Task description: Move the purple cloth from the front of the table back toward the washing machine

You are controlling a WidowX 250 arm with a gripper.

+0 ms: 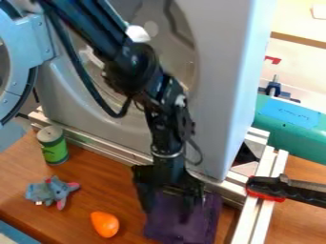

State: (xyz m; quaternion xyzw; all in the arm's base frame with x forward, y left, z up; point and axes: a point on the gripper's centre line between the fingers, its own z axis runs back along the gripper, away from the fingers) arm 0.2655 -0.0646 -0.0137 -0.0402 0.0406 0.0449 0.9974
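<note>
One purple cloth (208, 220) is lying at the near side of the brown worktop (19, 183), right of the middle. The black tool (167, 214) is hanging over it, its two fingers standing wide apart with purple showing between them. An orange egg-shaped thing (105, 224) is resting to the left, with a grey-blue plush toy (53, 191) lying farther left and a green can (55, 151) standing upright beyond that. A large grey appliance (219, 95) is standing on the far side, behind metal rails (102, 147).
</note>
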